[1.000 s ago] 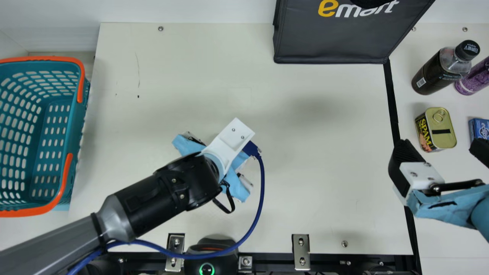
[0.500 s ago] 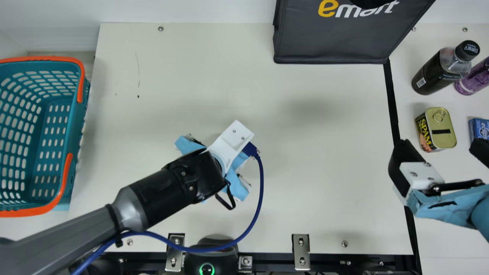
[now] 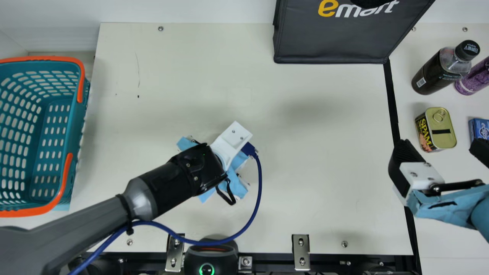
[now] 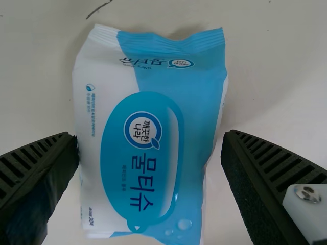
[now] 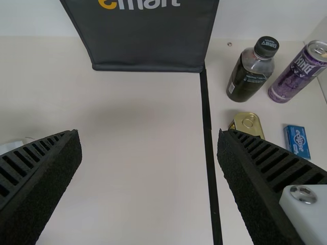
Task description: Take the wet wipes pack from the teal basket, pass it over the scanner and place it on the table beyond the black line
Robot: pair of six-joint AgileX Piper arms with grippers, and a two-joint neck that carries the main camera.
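The white and blue wet wipes pack [image 4: 153,138] lies on the cream surface [image 3: 324,152], with its big round-ended label facing up. It is under the left gripper [image 3: 237,187], between the teal basket [image 3: 76,160] and the black line [image 3: 392,103]. The left wrist view shows that gripper's two black fingers [image 4: 271,178] spread wide, one on each side of the pack — they are not pinching it. One finger is right at the pack's edge, and there is a little gap by the other one.

In the main view, the left arm [image 3: 164,194] reaches over the surface, with a blue cord [image 3: 258,206] looping beside it. The scanner [image 3: 210,259], black with a green ring of light, sits near the bottom of that view.

The right gripper [image 3: 437,145] is over by the black line, and its fingers are spread wide with nothing held between them. Past the line stand a dark drink bottle [image 3: 431,76], a purple can [image 3: 473,78] and a boxy gold can [image 3: 443,124] with a pull ring. A small blue box [image 3: 479,128] is there too. A big dark gray bag [image 3: 332,42] is at the far side — its corner is by the line.
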